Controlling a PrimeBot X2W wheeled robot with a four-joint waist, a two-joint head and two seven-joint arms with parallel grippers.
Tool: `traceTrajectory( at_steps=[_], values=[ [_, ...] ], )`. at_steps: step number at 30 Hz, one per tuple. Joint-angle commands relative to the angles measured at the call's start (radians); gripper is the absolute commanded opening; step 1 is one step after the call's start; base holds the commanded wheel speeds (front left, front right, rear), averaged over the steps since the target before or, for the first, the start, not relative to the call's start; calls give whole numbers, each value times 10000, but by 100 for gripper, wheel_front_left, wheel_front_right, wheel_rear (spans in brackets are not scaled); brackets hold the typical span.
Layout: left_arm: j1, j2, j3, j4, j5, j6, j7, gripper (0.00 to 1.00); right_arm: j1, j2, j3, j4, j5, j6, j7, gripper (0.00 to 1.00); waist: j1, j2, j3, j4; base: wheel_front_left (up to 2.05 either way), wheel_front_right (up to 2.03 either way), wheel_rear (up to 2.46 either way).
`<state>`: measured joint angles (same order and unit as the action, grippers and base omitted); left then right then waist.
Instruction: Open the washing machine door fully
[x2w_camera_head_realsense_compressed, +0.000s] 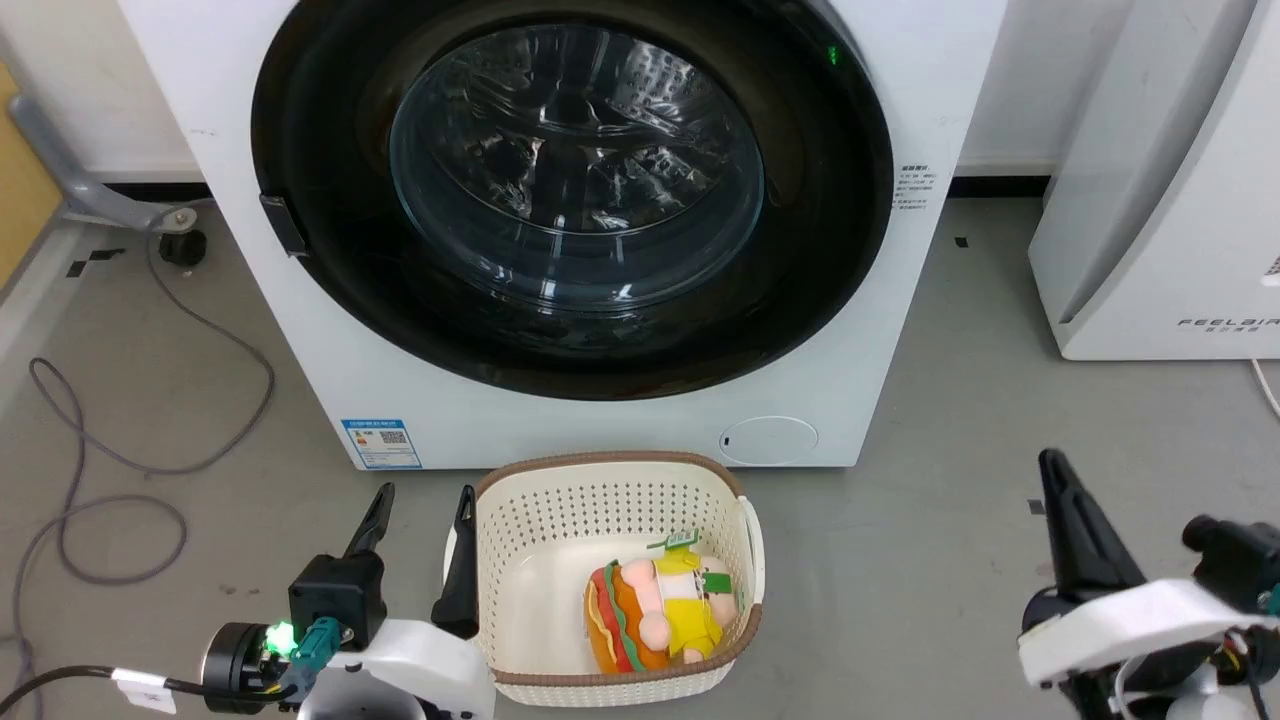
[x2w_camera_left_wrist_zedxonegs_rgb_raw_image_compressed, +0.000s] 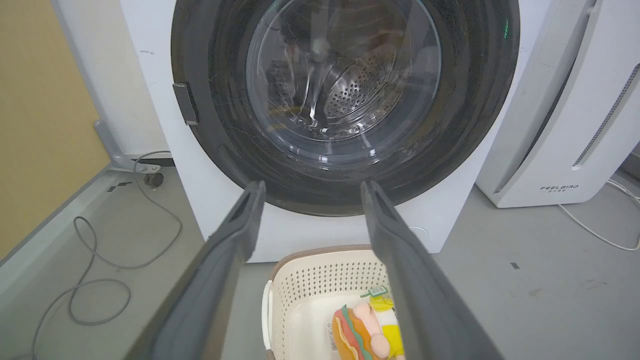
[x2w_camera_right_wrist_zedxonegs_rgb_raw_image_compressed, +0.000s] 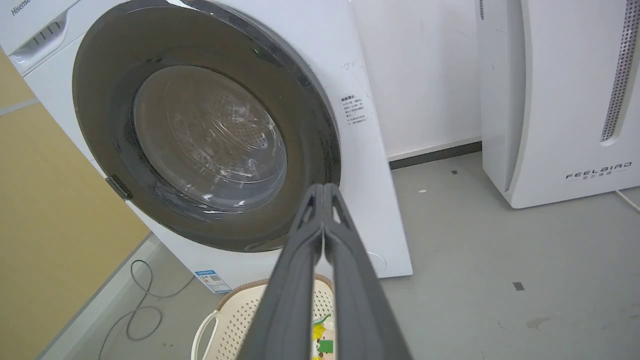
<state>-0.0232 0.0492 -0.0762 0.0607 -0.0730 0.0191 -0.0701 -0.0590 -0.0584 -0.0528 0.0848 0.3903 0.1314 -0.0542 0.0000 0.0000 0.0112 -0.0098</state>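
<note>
Dead ahead on the grey floor (x2w_camera_head_realsense_compressed: 950, 560): white washing machine (x2w_camera_head_realsense_compressed: 560, 430), front face square to the head view. Its door (x2w_camera_head_realsense_compressed: 575, 190) sits closed, flush against the front, with a black glossy ring spanning nearly the full width and a clear bowl window at centre; the steel perforated drum is visible through the glass. White FEELBIRD appliance (x2w_camera_head_realsense_compressed: 1150, 200) stands to the right of the machine, with a gap of floor between them. Cream perforated basket (x2w_camera_head_realsense_compressed: 600, 510) with a brown rim sits on the floor just in front of the machine, below the door. Left hand (x2w_camera_head_realsense_compressed: 425, 492) is at lower left, fingers spread wide with nothing between them; the inner finger is just beside the basket's left wall. Its wrist view looks straight at the lower half of the door. Right hand (x2w_camera_head_realsense_compressed: 1052, 462) is at lower right over bare floor, well apart from machine and basket, fingers pressed together tip to tip, gripping nothing. Its wrist view sees the door at an angle. Neither hand touches the door. Burger-shaped plush toy (x2w_camera_head_realsense_compressed: 660, 615) lies in the basket's right half against the wall. Grey cable (x2w_camera_head_realsense_compressed: 270, 385) loops on the floor left of the machine. Blue label (x2w_camera_head_realsense_compressed: 381, 443) is at the front's bottom left, round flap (x2w_camera_head_realsense_compressed: 768, 440) at bottom right. Small dark tab (x2w_camera_head_realsense_compressed: 283, 222) sits on the door's left edge.
</note>
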Motion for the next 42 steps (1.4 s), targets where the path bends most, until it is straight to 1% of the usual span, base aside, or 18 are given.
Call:
traceTrajectory(
  at_steps=[1,11,15,21,30,42],
  values=[
    [-182,7,-39,41,-88,72,-95,100,-212,-84,-68,83,277,-1,-13,0,0,0,47,-8,0,0,0],
    [-476,7,-233,72,-251,153,-303,100,-1369,-464,-298,758,1427,-2,15,0,0,0,487,-22,0,0,0],
    [-586,8,-324,68,-329,210,-387,100,-1844,-563,-387,896,2050,-2,160,0,0,0,670,-26,0,0,0],
    [-789,8,-429,77,-405,268,-513,100,-2724,-879,-484,1157,2852,-2,414,0,0,0,980,-50,0,0,0],
    [-1181,8,-615,117,-512,317,-701,100,-4425,-1434,-554,2015,3817,-3,770,0,0,0,1439,-53,0,0,0],
    [-1596,9,-827,134,-674,410,-951,100,-7134,-1865,-425,3478,5094,-4,1606,0,0,0,2033,-89,0,0,0]
  ],
)
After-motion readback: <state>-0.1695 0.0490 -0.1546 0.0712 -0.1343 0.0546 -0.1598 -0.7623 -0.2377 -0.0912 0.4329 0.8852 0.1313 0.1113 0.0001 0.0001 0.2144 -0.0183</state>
